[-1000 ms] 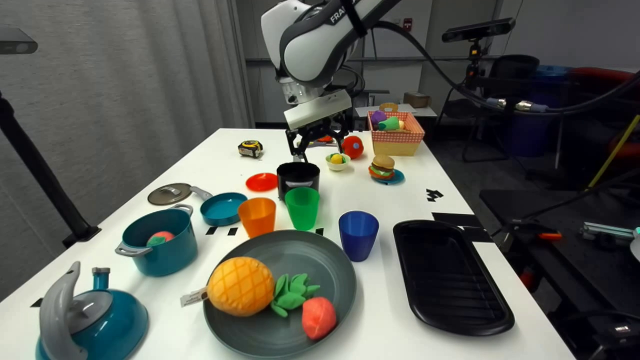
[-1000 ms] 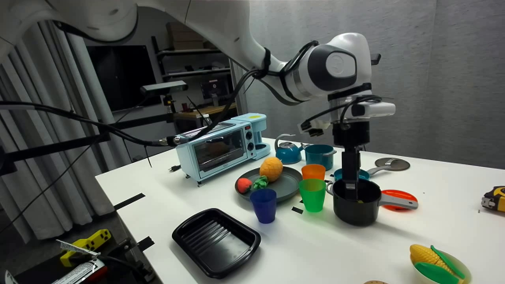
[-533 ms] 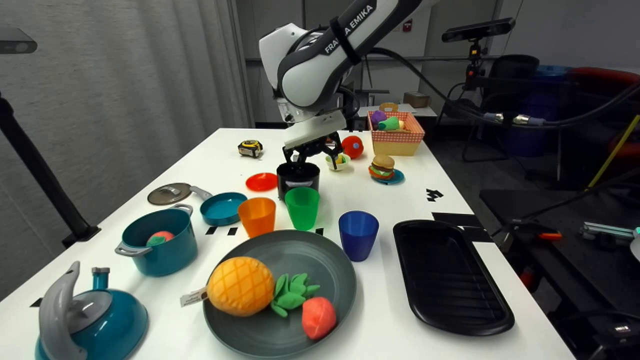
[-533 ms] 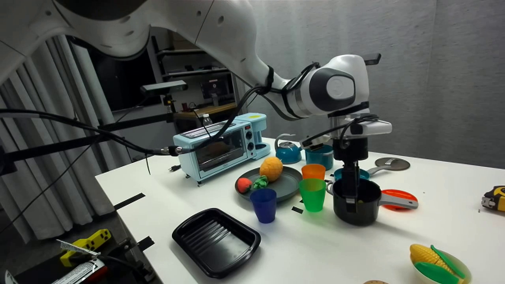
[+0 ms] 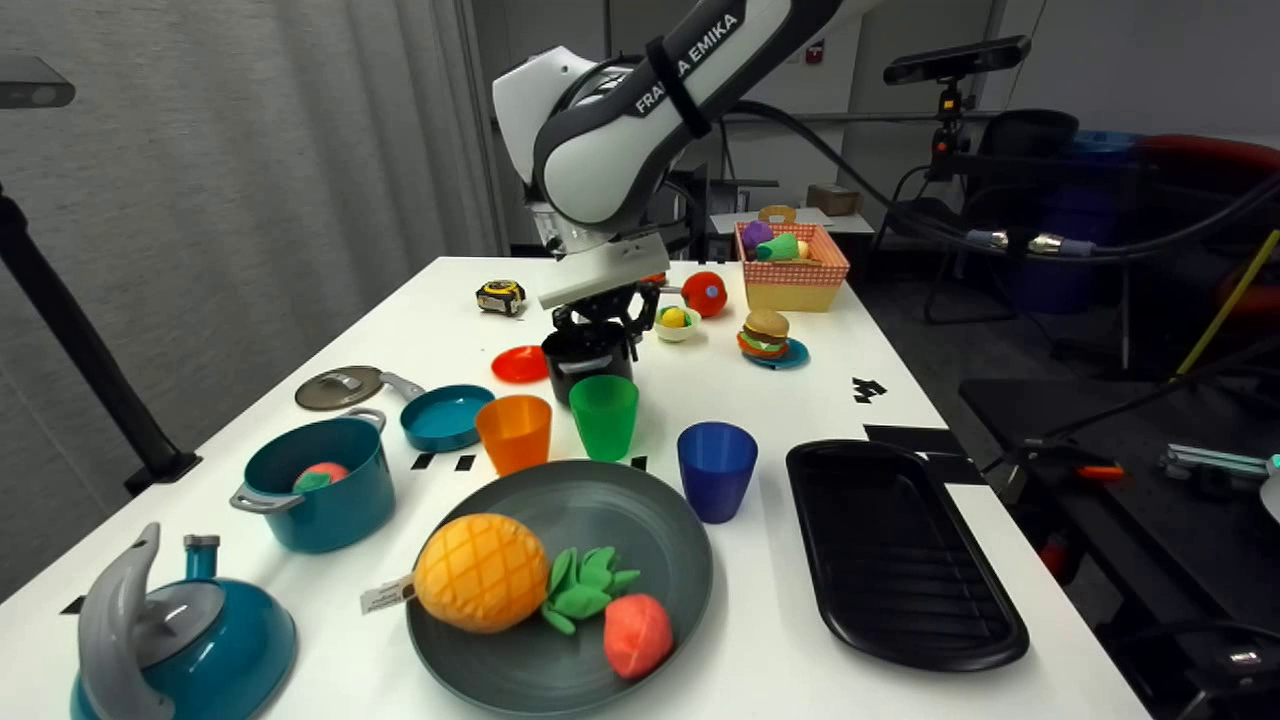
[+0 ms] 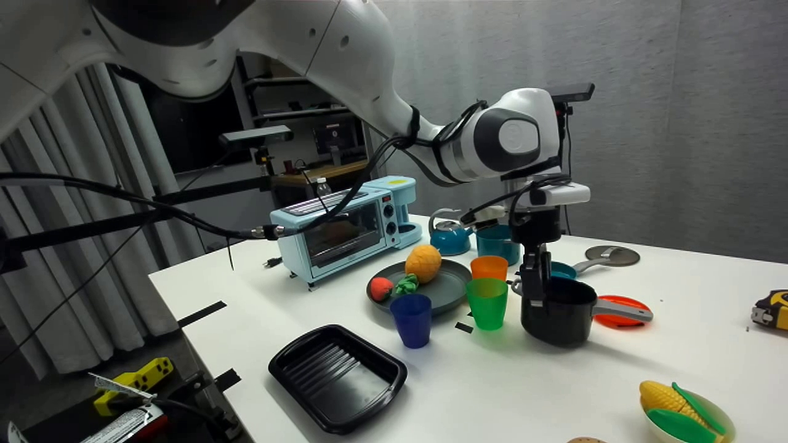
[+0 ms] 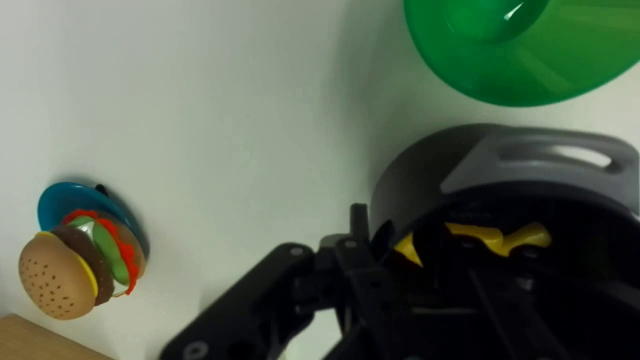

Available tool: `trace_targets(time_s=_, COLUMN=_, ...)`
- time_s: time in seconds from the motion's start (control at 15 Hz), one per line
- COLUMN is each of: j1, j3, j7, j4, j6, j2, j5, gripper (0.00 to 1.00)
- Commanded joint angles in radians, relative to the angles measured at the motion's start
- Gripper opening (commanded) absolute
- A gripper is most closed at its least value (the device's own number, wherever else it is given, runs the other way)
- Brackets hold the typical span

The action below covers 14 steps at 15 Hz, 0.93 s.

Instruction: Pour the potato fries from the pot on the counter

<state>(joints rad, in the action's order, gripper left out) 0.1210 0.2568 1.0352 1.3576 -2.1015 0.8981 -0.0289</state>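
Observation:
The black pot (image 6: pixel 557 323) stands on the white counter (image 6: pixel 492 387), its grey long handle pointing away from the cups. My gripper (image 6: pixel 537 295) is at the pot's near rim. In the wrist view one finger (image 7: pixel 358 220) lies outside the wall and the other is dark inside the pot, and the jaws are still closing on the wall. Yellow potato fries (image 7: pixel 480 235) show inside, partly hidden by the gripper. In an exterior view the pot (image 5: pixel 565 375) looks slightly tilted; whether its base fully touches the counter I cannot tell.
Right beside the pot is a green cup (image 6: pixel 487 307), with orange (image 6: pixel 489 268) and blue (image 6: pixel 411 323) cups close by. A red plate (image 6: pixel 622 312) lies behind the pot. Also around are a black tray (image 6: pixel 338 378), a teal pan (image 5: pixel 560 680) and a toy burger (image 7: pixel 80 265).
My gripper has come down to the pot and its jaws are closing over the near wall. The pot has shifted slightly and its base edge sits a little higher in an exterior view.

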Motion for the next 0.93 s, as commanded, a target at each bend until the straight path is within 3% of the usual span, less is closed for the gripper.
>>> trace_targets(time_s=0.0, j1=-0.007, j3=-0.003, j7=0.046, j4=-0.066, j6=0.009, j2=0.042, j5=0.019, gripper=0.00)
trace_targets(time_s=0.4, j1=0.002, j3=0.019, j7=0.083, j4=-0.070, j6=0.004, j2=0.016, j5=-0.002, gripper=0.00)
trace_targets(time_s=0.87, j1=0.000, j3=0.039, j7=0.022, j4=-0.086, j6=-0.038, j2=-0.047, j5=-0.055, gripper=0.01)
